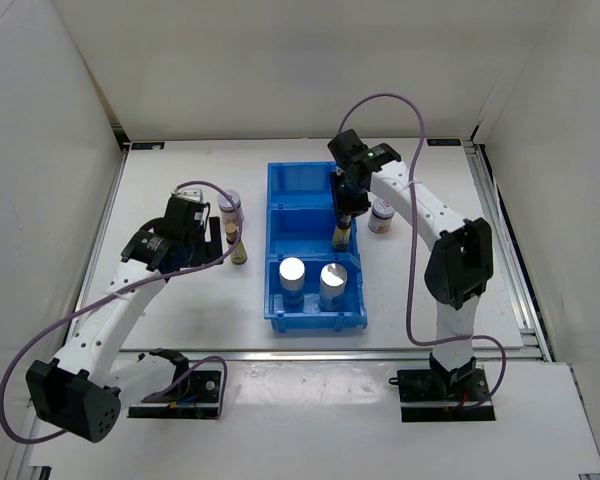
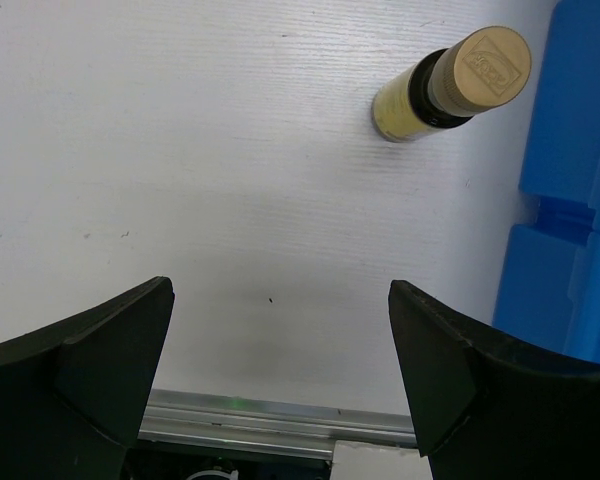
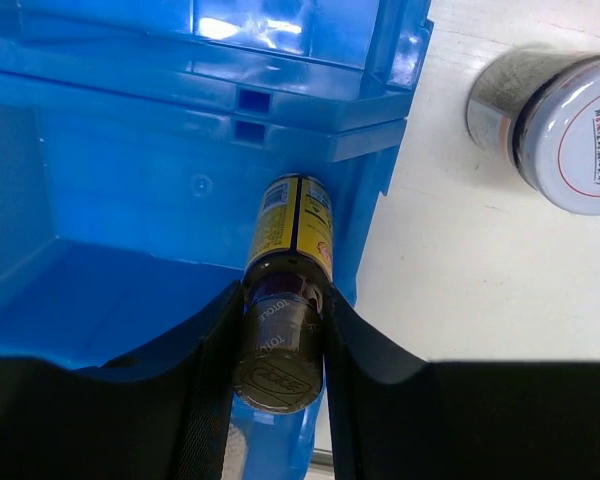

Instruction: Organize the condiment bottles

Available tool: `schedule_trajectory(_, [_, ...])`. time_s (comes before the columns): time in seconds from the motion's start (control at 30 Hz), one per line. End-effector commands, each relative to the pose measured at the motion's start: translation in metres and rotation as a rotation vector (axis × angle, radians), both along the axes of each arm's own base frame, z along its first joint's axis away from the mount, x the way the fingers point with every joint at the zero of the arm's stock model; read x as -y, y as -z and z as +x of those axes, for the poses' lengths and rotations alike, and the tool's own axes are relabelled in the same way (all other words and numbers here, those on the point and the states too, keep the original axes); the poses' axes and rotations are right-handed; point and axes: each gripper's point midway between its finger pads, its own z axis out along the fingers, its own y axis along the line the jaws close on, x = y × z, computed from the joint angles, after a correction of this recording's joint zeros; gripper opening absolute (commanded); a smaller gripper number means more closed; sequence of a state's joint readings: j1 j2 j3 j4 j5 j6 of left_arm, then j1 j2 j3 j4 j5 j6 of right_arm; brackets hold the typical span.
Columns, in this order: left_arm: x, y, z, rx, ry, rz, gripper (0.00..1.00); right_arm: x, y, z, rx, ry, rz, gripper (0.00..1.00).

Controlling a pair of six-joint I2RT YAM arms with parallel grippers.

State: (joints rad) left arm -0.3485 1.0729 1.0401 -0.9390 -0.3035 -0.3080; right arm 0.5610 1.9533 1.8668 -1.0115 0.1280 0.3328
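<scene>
**Desk** (image 1: 240,160): white, flat, walled on three sides. It carries everything listed below.

**Blue three-compartment plastic bin** (image 1: 302,190): centre of the overhead frame. The upper compartment is bare.

**Right gripper** (image 3: 280,300): black, at the right wall of the bin's middle compartment. It is clamped on the dark cap of item 5a.

**Left gripper** (image 2: 280,290): black, left of centre in the overhead frame. The fingers are wide apart with nothing between them, over bare desk.

**Condiment bottles, six in all:**
- 3a and 3b. Two silver-lidded cylindrical shakers (image 1: 293,270) (image 1: 332,277), side by side in the lowest compartment. Judged sorted.
- 4a. Squat white-lidded jar with a red mark (image 1: 230,207), on the desk left of the bin. Not yet sorted.
- 4b. Matching white-lidded jar (image 3: 570,130), on the desk just beside the bin's right wall. Not yet sorted.
- 5a. Small amber bottle with a yellow label and dark cap (image 3: 290,235), held against the middle compartment's right wall. Whether its base has reached the floor cannot be told. Judged mid-placement.
- 5b. Second small yellow-labelled bottle (image 2: 450,85), upright on the desk just below 4a. It sits at the upper right of the left wrist frame, outside the open fingers. Not yet sorted.

**Progress:** two stored, one going in and three left, so roughly halfway.

**Obstructions:**
- 4a and 5b stand close together, so taking one risks nudging the other.
- The left arm's purple cable (image 1: 130,290) runs close by 5b.
- 4b sits close under the right arm.
</scene>
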Motion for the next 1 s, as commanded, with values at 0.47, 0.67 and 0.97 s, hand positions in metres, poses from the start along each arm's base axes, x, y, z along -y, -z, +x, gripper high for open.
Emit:
schedule_trajectory(0.47, [0.013, -0.011, 0.010, 0.026, 0.013, -0.069, 0.99, -0.014, 0.006, 0.002, 0.069, 0.019, -0.006, 0.64])
schedule_trajectory(0.67, [0.008, -0.019, 0.009, 0.061, -0.003, -0.059, 0.99, -0.008, -0.018, 0.006, 0.137, 0.017, -0.006, 0.75])
schedule_trajectory(0.97, [0.022, -0.029, 0.014, 0.093, 0.041, -0.125, 0.99, 0.016, -0.102, -0.004, 0.305, 0.035, 0.042, 0.99])
